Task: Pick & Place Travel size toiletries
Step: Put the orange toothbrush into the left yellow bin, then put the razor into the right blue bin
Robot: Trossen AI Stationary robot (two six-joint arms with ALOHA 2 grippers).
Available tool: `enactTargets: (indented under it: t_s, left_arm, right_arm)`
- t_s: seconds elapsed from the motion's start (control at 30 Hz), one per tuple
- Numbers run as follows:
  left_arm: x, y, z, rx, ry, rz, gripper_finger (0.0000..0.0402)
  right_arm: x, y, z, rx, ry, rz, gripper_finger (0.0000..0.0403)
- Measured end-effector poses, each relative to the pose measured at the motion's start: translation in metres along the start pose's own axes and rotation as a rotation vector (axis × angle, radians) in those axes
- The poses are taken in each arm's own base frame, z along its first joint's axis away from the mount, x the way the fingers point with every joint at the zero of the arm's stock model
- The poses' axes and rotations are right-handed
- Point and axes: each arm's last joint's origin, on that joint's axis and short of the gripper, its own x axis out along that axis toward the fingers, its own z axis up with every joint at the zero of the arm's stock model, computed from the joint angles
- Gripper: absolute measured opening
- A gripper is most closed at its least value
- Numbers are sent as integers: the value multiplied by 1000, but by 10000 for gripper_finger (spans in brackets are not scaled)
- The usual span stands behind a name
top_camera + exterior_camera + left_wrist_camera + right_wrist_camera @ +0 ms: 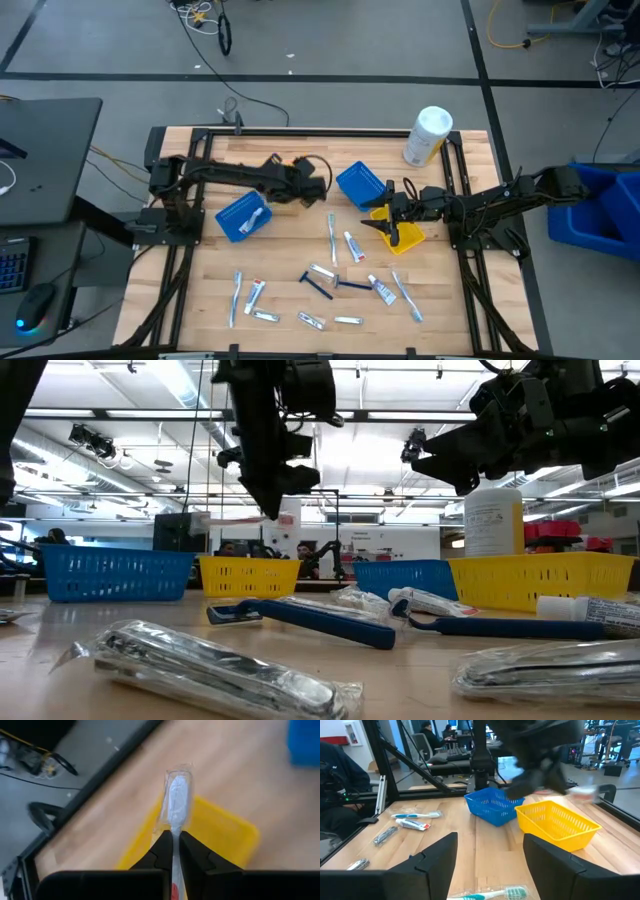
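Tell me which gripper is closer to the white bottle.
Right. The right gripper hangs near the white bottle; the left gripper is farther, beyond the blue bin.

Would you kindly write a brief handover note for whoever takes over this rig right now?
Left end effector: shut on a wrapped toothbrush, above the yellow bin.
Right end effector: open, empty, over the edge of the other yellow bin.
Done: at least one item seems to lie in the blue bin.
To do: release the held toothbrush; many toiletries lie loose on the table.
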Motion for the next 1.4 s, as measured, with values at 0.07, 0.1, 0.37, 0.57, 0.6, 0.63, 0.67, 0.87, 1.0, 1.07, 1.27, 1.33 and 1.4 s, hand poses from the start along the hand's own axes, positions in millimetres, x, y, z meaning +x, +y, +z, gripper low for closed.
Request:
enactTargets:
  t_s: [0.07,0.1,0.37,0.57,0.6,0.63,0.67,0.87,1.0,1.07,1.27,1.33,1.4]
  left_arm:
    - [5,3,7,-25,-50,31,18]
    - [6,4,10,-37,-74,50,17]
    - [13,7,20,-73,-173,99,18]
    - [39,2,-5,-85,-170,98,20]
    - [43,2,-9,-89,-163,92,20]
    - [47,2,-12,-89,-157,86,20]
    - [51,2,-16,-92,-159,81,20]
    - [65,1,-32,-87,-163,64,33]
    - [71,2,-36,-106,-92,-21,61]
    - [73,3,-38,-114,-77,-33,77]
    - [73,4,-38,-118,-73,-33,126]
    - [73,3,-38,-106,-72,-37,140]
    - [70,3,-40,-81,-60,-46,152]
  right_arm:
    - [0,0,0,0,0,-1,231]
    - [0,0,0,0,0,0,229]
    - [0,0,0,0,2,0,222]
    - [0,0,0,0,5,0,231]
    - [0,0,0,0,5,-1,232]
    - [0,0,0,0,5,-1,234]
    - [0,0,0,0,5,0,236]
    - [0,0,0,0,5,0,244]
    - [0,0,0,0,5,-1,248]
    - [0,0,0,0,5,0,250]
    - [0,0,0,0,5,0,242]
    - [0,0,0,0,5,-1,238]
    - [0,0,0,0,5,-1,235]
